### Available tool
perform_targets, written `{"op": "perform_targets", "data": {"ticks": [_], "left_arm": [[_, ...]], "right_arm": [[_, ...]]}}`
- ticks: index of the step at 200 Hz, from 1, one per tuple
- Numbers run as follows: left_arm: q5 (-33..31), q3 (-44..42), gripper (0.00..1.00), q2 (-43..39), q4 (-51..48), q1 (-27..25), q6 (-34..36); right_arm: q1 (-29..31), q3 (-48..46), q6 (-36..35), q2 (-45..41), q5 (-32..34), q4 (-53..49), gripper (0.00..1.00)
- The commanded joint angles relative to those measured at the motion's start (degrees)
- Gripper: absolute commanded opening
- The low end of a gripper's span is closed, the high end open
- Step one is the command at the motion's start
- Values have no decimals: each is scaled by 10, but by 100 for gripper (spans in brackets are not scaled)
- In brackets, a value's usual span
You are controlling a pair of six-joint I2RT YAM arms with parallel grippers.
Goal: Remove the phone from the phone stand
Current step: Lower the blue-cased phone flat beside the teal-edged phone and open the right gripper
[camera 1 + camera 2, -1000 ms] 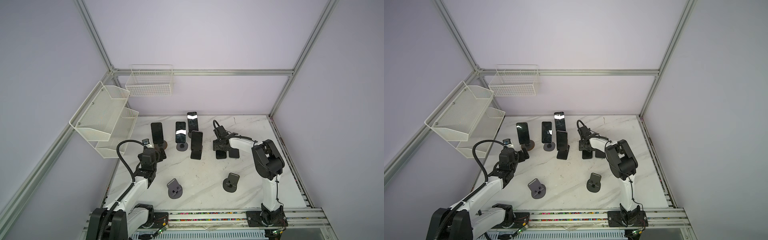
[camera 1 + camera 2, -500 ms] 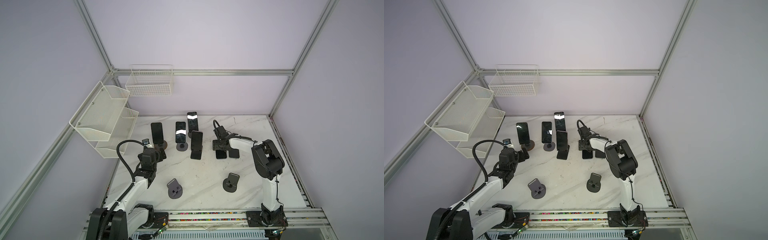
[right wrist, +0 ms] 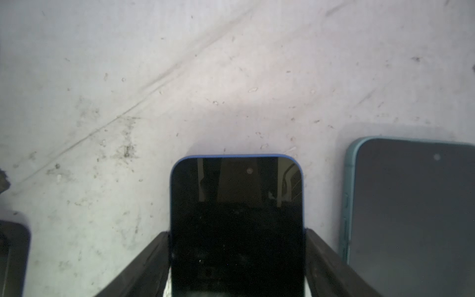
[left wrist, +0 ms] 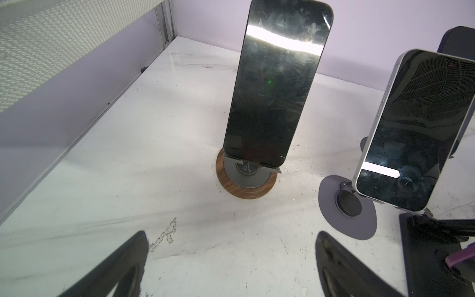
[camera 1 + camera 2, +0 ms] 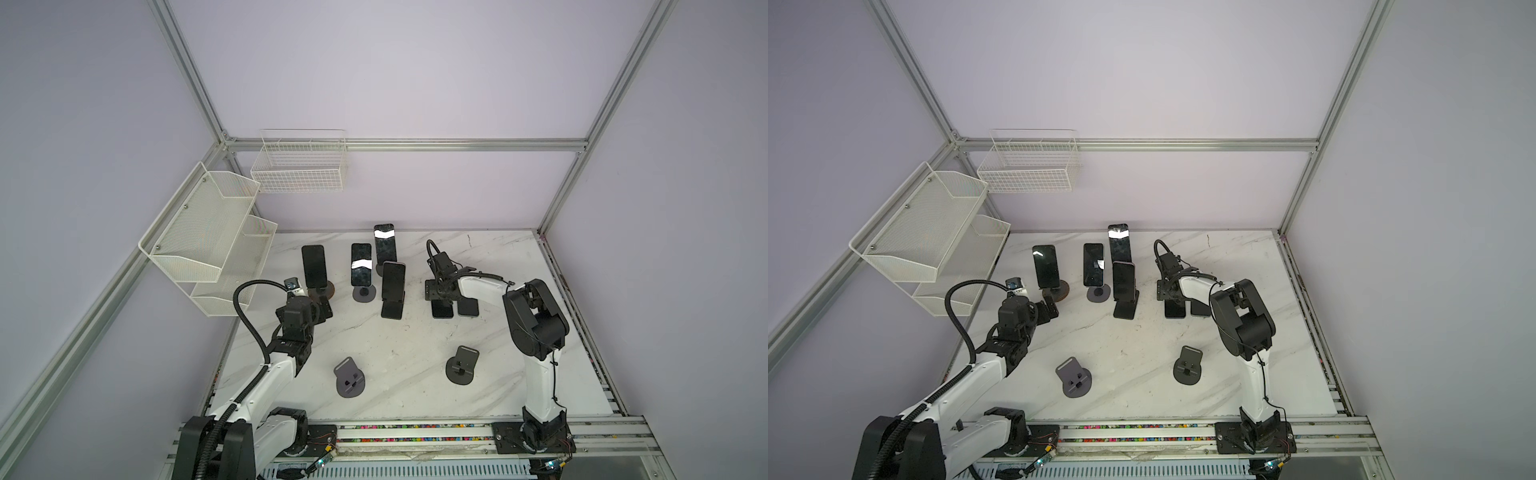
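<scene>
Two phones lie flat on the table (image 5: 415,345), right of its middle and nearer the far edge than the front: the blue-edged phone (image 3: 236,195) and, just beside it, a teal-edged phone (image 3: 411,205). The right pincer (image 3: 236,231) sits low over the blue-edged phone, with one jaw along each long side. A sliver of pale table shows between one jaw and the phone's edge, so the grip looks to be slackening. Whether the jaws still press on it I cannot tell.

Compared with the top views of a second ago, neither arm has visibly shifted; any change is in the jaws alone. My reading is that this phone is already off its stand and is being let go. It probably came from the empty stand (image 5: 461,365) toward the front edge, one of two there.

The left pincer (image 4: 231,239) gapes fully and holds nothing. It faces the upright phone (image 4: 275,84) on the wood-ringed stand (image 4: 244,185), one of four upright near the far edge and likely the next to come off.
</scene>
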Motion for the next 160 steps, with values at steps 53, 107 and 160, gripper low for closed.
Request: {"op": "perform_targets", "data": {"ticks": [53, 107, 160], "left_arm": [[-8, -1, 100, -9, 12, -4, -9], [-8, 0, 100, -8, 11, -4, -9], [-9, 1, 99, -9, 11, -4, -10]], "right_arm": [[-3, -27, 8, 28, 23, -63, 81], [-11, -34, 13, 8, 30, -63, 80], [-22, -35, 13, 6, 21, -57, 80]]}}
